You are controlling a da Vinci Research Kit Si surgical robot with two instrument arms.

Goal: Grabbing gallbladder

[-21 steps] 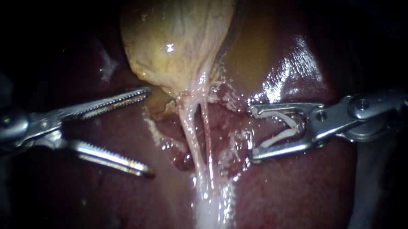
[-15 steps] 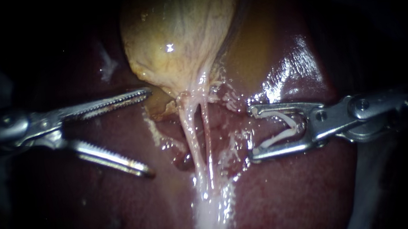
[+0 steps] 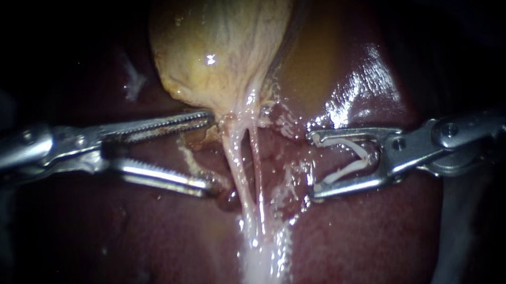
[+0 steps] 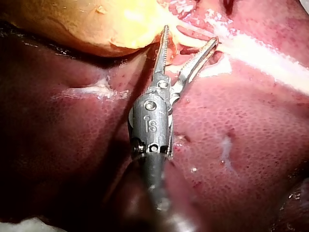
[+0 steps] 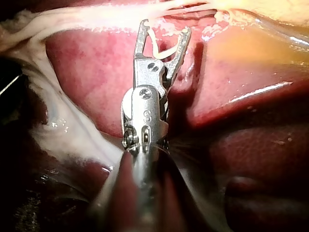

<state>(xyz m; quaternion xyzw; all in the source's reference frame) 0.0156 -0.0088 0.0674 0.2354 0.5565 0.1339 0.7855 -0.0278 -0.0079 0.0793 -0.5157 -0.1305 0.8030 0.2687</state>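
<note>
In the endoscope view you are on the approach and have not yet gripped. Your slender steel left instrument (image 3: 208, 152) has its long toothed jaws spread apart and holding nothing. The upper jaw lies right at the narrow lower end of the pale yellow, veined, pear-shaped gallbladder (image 3: 220, 46). That sac lies on the glossy dark red liver (image 3: 371, 233), in a hollow toward the liver's far edge, and it tapers into two thin pale pink tubes (image 3: 244, 171) that run toward the near edge. Your steel right instrument (image 3: 314, 165) waits well apart, across the tubes. Its wide frame-like jaws are open, with a white curved clip (image 3: 350, 160) seated between them. In the left wrist view the sac looks soft, wet and slack, so it will likely slip. One jaw rests against its rim and the other stands over the red bed beside a tube. The next move, I judge, calls for shifting toward the sac so both jaws straddle its wall, then closing clear of the tubes. In the right wrist view the clip spans both jaws, with the tubes just ahead and the sac off to one side.
</note>
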